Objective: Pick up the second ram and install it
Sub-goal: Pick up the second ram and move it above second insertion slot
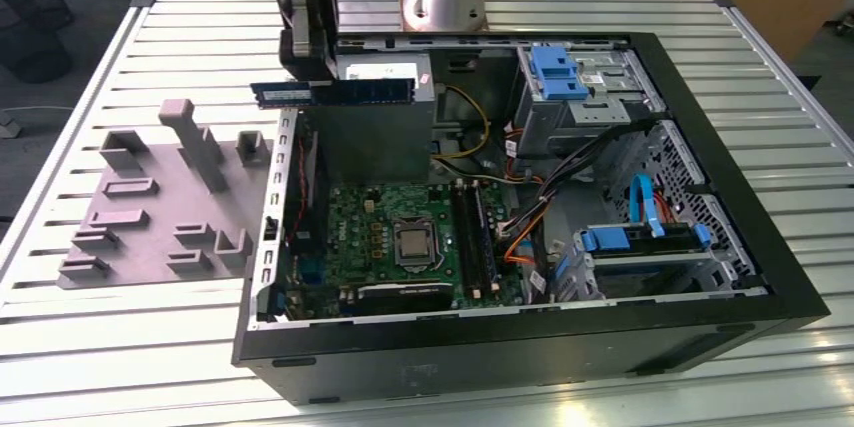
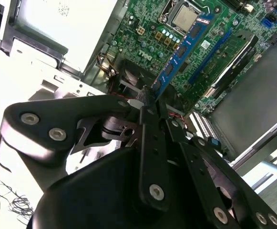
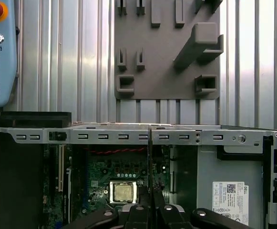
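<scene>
My gripper (image 1: 310, 75) is shut on the second ram (image 1: 334, 92), a long flat blue-green stick with black chips. I hold it level in the air above the open computer case's far corner, on the exterior view's left. In the second wrist view the ram (image 2: 181, 50) sticks out from the gripper (image 2: 150, 98) over the motherboard (image 2: 210, 43). It appears edge-on in the first wrist view as a thin dark line (image 3: 150, 162) above the gripper (image 3: 150, 212). The long black memory slots (image 1: 474, 237) lie well below, beside the processor socket (image 1: 414, 245).
A grey plastic fixture (image 1: 160, 197) with upright blocks lies on the slatted table at the exterior view's left, also seen in the first wrist view (image 3: 167, 62). The case wall (image 3: 128, 136), the power supply (image 1: 380, 117), blue drive cages (image 1: 554, 72) and cables crowd the case. A teach pendant (image 3: 0, 52) lies on the table.
</scene>
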`<state>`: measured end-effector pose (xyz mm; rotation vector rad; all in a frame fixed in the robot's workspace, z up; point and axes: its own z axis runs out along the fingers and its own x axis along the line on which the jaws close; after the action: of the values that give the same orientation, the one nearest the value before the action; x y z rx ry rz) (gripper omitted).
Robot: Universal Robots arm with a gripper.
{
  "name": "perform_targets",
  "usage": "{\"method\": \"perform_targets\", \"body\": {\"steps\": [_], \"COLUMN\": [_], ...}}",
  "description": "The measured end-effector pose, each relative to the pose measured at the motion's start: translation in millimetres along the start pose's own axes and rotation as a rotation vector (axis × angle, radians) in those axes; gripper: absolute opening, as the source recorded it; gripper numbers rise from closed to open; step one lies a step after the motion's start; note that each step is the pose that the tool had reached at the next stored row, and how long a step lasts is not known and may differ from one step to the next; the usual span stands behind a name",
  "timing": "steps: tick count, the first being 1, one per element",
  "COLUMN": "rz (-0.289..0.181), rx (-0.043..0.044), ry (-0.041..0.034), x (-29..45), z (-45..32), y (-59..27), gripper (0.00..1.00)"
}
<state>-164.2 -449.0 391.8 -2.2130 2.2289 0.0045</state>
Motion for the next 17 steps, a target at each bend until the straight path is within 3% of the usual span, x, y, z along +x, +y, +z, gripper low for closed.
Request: {"method": "perform_targets", "body": {"steps": [17], "rz": [0.000], "rx": [-0.0001], "ry": [0.0000], "x": [-0.1], "z": [-0.1], "y": [-14.7], "gripper": [0.14]}}
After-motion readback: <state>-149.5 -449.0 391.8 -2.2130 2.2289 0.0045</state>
